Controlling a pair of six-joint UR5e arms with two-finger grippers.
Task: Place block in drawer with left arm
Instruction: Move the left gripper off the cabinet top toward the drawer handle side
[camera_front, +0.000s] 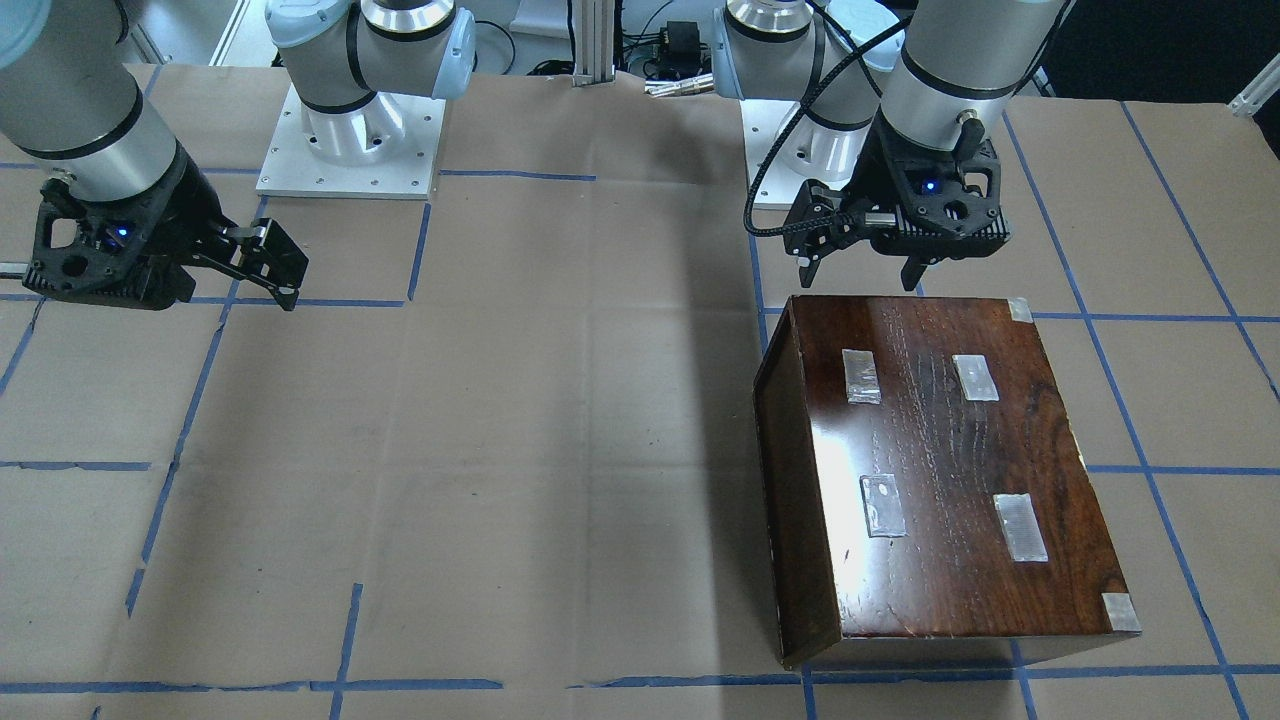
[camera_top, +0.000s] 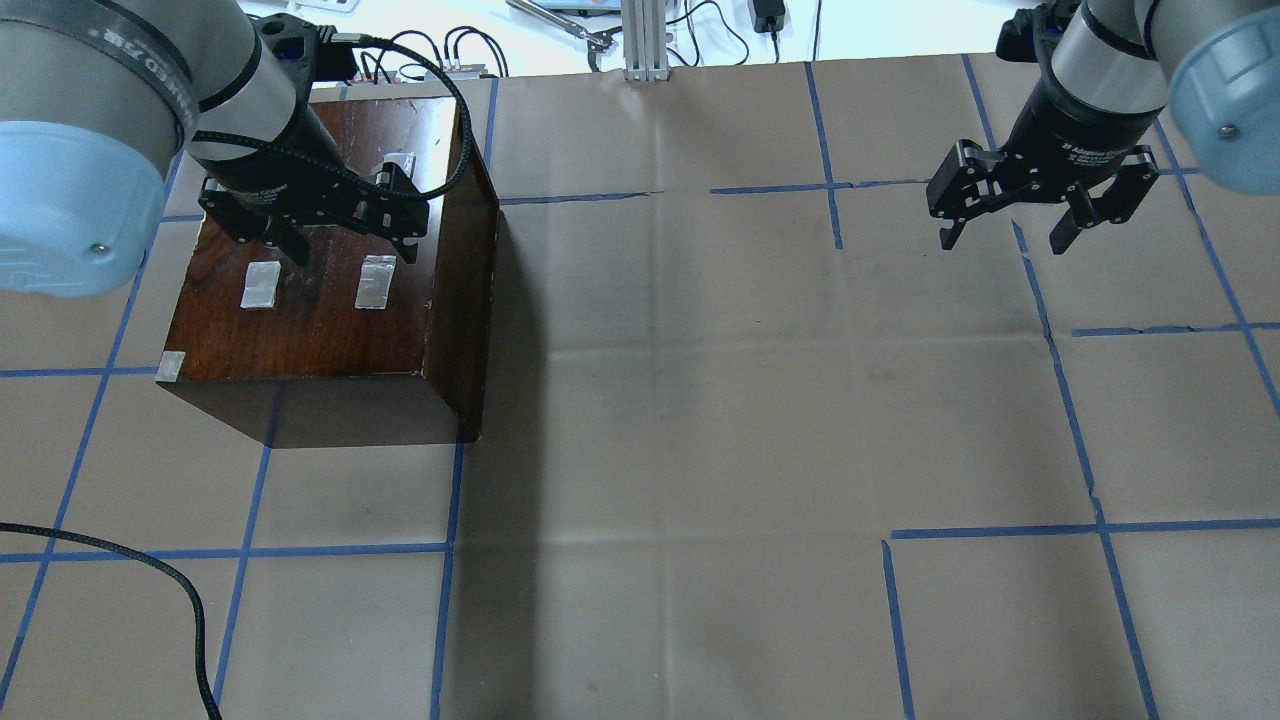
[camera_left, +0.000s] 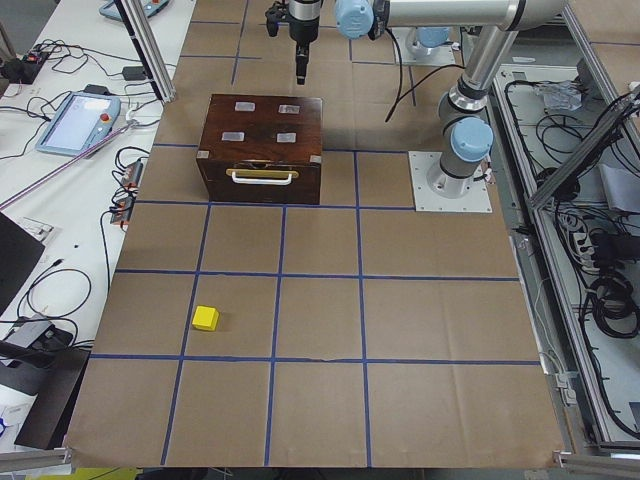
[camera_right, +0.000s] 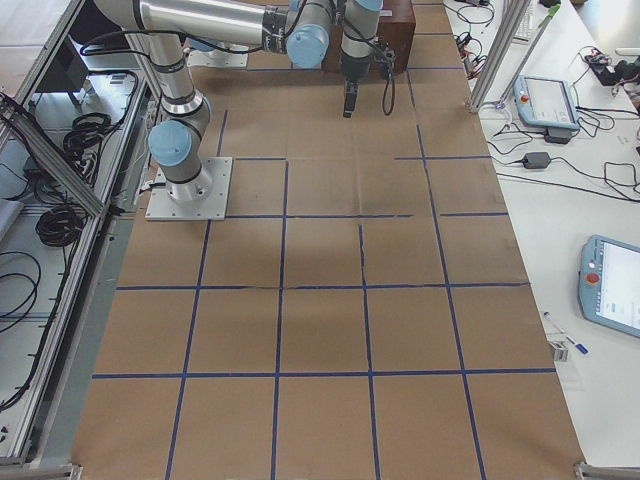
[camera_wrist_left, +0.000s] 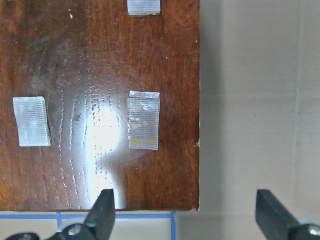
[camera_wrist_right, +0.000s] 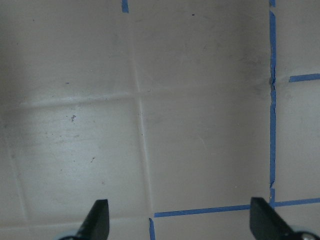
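Well apart from the left claw (camera_top: 350, 250), the yellow block (camera_left: 205, 318) sits on brown paper (camera_left: 320, 330), out beyond the dark box's (camera_top: 320, 310) handled side. That claw hangs spread above the box top; the right claw (camera_top: 1003, 242) is spread too.

Overhead lighting, moderately bright and even. Strong white glare on the glossy top of the wooden box (camera_front: 940, 470) in the front-facing and left wrist views. A broad, soft shadow lies on the brown paper (camera_top: 700, 400) beside the box, toward the table centre. The left gripper (camera_wrist_left: 184, 215) shows dark and slightly soft-edged; focus is otherwise sharp.
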